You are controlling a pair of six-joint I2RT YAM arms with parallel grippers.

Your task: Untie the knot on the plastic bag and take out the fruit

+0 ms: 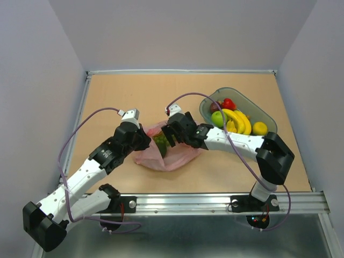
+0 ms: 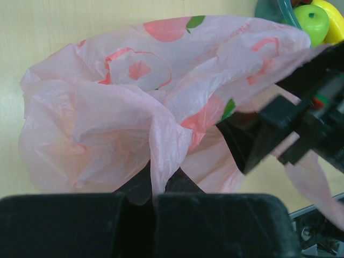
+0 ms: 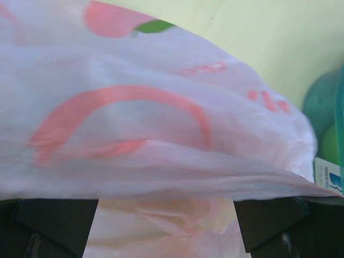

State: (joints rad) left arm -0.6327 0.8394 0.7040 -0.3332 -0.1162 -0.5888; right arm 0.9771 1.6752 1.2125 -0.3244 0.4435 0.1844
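Note:
The pink plastic bag (image 1: 177, 155) lies crumpled in the middle of the table, printed with red fruit shapes. My left gripper (image 1: 144, 141) is at its left edge, shut on a thin fold of the film (image 2: 161, 161). My right gripper (image 1: 171, 138) is over the bag's top, jaws wide apart, with a layer of bag (image 3: 161, 123) draped across its fingers (image 3: 269, 220). A green piece (image 1: 160, 145) shows between the two grippers. No knot shows. A green apple (image 1: 217, 119), a red fruit (image 1: 229, 103) and a yellow fruit (image 1: 259, 128) lie in the tray.
The grey-green tray (image 1: 243, 97) stands at the right back and also holds yellow bananas (image 1: 239, 121) and a dark purple fruit (image 1: 214, 107). White walls close the table on three sides. A metal rail (image 1: 215, 201) runs along the near edge.

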